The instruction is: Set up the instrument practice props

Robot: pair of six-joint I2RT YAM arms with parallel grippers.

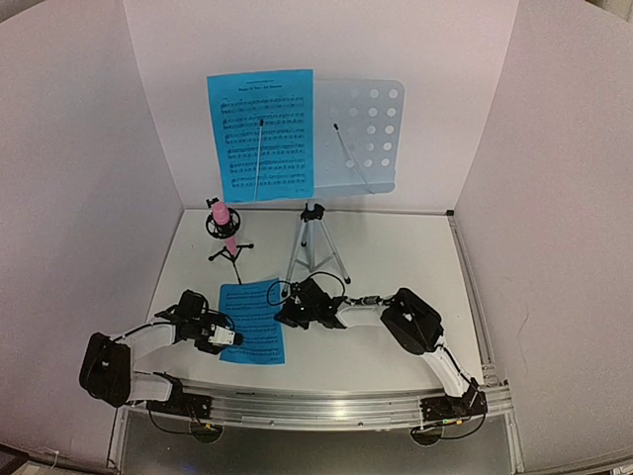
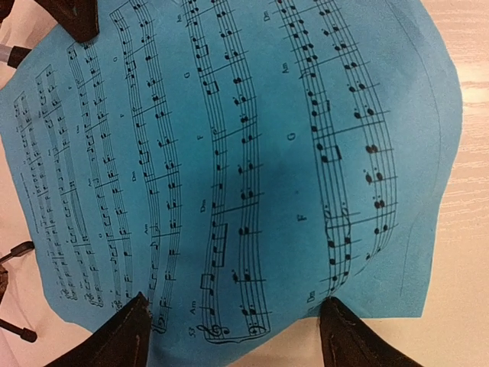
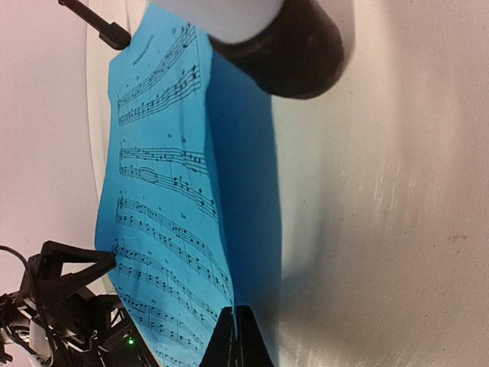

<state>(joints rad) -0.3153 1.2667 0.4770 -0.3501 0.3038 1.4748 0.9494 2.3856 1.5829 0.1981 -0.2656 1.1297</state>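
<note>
I have the music stand (image 1: 358, 131) standing at the back of the desk (image 1: 401, 262) on its tripod (image 1: 316, 245). The first blue sheet (image 1: 261, 134) rests against the left half of its perforated plate, and the right half is bare. The second blue sheet (image 1: 247, 307) is down on the desk in front of the tripod, between my two arms. My left hand (image 2: 237, 340) is at that sheet's left side with its fingers (image 2: 126, 336) spread wide. The printed staves fill the space between them, and I see no grip there. My right hand (image 3: 235, 321) is at the sheet's right edge with its fingers pressed flat together. In the right wrist view that edge is raised off the desk and runs straight into the closed tips, so I read it as a pinch on the paper. A pink microphone (image 1: 223, 220) on a small black stand is just left of the tripod, behind the second sheet and apart from it.
</note>
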